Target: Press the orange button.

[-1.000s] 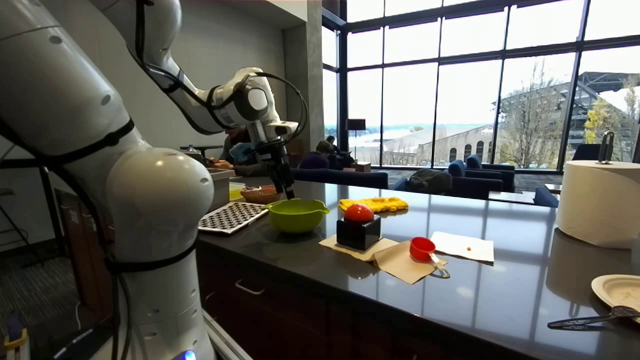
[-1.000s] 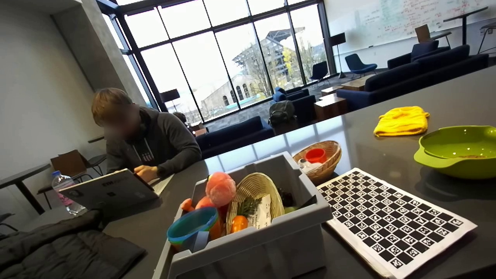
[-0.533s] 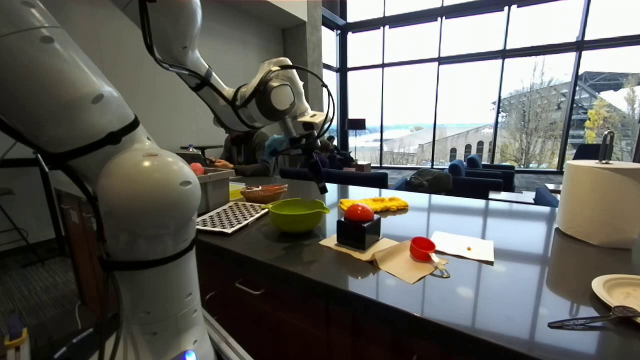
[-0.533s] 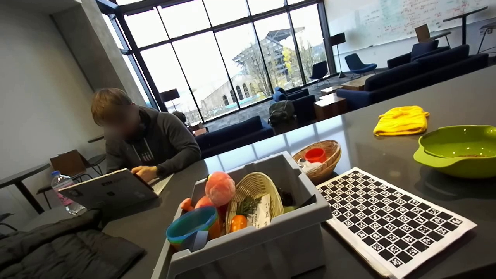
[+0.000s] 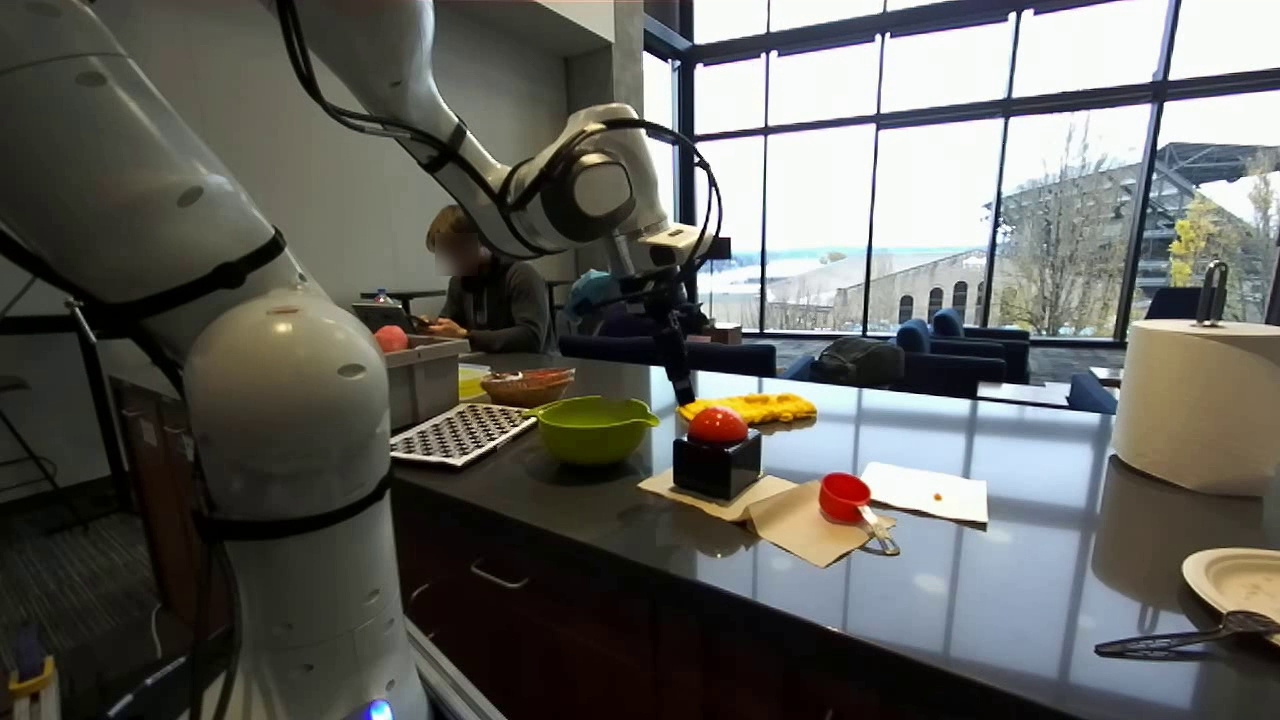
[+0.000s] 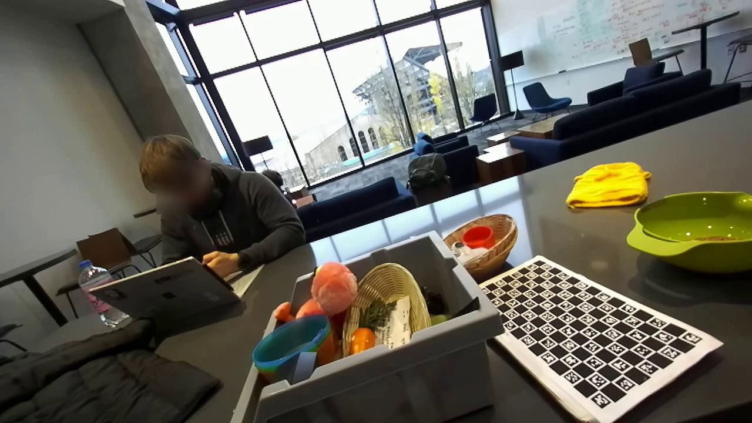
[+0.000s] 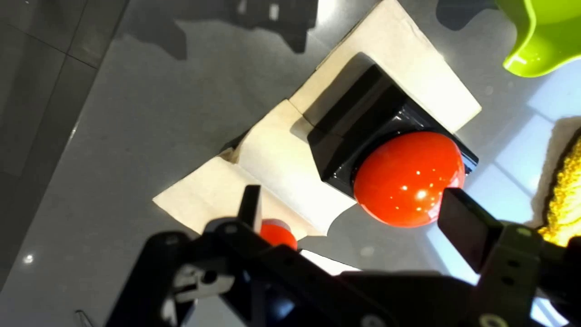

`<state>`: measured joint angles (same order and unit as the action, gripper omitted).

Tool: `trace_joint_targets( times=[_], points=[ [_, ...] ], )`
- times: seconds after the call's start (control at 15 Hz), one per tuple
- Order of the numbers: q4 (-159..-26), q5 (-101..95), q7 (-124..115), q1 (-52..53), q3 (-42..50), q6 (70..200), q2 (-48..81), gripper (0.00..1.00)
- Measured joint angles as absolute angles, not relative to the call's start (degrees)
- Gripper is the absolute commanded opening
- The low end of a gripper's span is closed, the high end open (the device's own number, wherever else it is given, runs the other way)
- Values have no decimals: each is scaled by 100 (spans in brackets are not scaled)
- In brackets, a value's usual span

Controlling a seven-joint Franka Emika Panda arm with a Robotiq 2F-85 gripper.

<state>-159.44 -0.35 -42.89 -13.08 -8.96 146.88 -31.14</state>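
The orange button [image 5: 718,426] is a glossy orange-red dome on a black box [image 5: 716,470]. The box stands on brown paper on the dark counter. My gripper [image 5: 683,392] is in the air just behind and left of the dome in an exterior view, pointing down. In the wrist view the gripper [image 7: 354,211] is open, its fingers wide apart with nothing held. There the orange button [image 7: 408,177] lies beyond the fingertips, and the right fingertip overlaps the dome's edge in the picture. I cannot tell any contact. The button and the gripper are out of view in an exterior view.
A green bowl [image 5: 595,435] stands left of the box, and a yellow cloth [image 5: 785,408] lies behind it. A red measuring cup [image 5: 843,496] sits on brown paper to the right. A paper towel roll [image 5: 1195,405] stands farther right. A grey bin [image 6: 411,370] holds toys.
In an exterior view my gripper has moved right, from over the green bowl to close by the button, dipping slightly in the last half second. The button and other objects have not moved.
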Motion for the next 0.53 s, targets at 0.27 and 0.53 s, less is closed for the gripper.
trace_joint_targets(
  times=[0.27,0.53],
  points=[
    [-15894,-35,-3909,-1261,-835,13731,-3258,100],
    [-15878,-35,-3726,-1173,-833,12969,-3512,100]
  ],
)
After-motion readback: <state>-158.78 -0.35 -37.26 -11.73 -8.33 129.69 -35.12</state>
